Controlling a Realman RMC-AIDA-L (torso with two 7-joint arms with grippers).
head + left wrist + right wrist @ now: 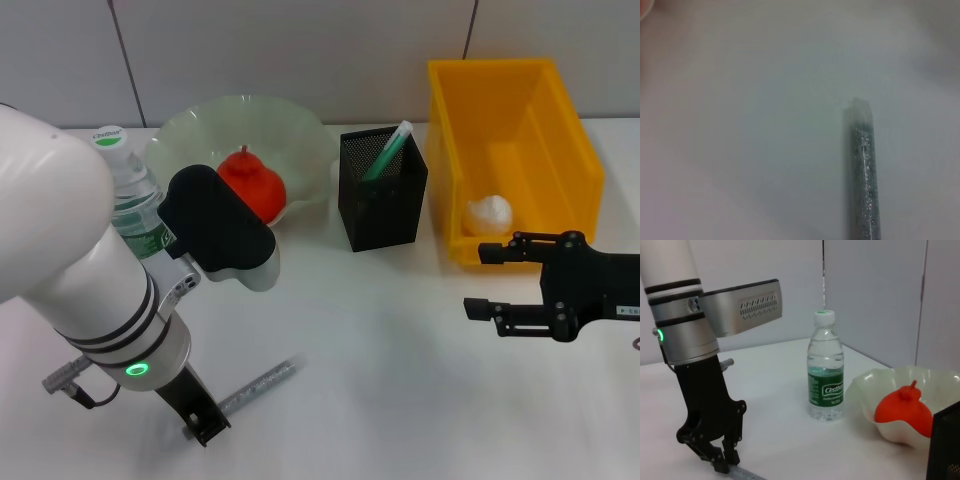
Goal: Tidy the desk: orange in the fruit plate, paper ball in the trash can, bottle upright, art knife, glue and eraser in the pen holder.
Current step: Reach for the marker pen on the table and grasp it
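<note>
My left gripper (205, 428) is down at the table's front left, shut on the near end of the glue (258, 382), a thin grey glittery stick (862, 170) lying on the white surface. The right wrist view shows the left gripper (725, 464) from the side. The orange (252, 185) lies in the fruit plate (300, 125). The bottle (130, 195) stands upright beside the plate. The paper ball (490, 213) is inside the trash can (520, 100). A green and white tool (388, 150), apparently the art knife, stands in the pen holder (382, 215). My right gripper (482, 280) hovers open in front of the trash can. The eraser is out of view.
The pen holder stands between the fruit plate and the trash can along the back of the white table (380, 340). My left arm's white body (70, 250) covers the table's left side and part of the bottle. A grey wall runs behind.
</note>
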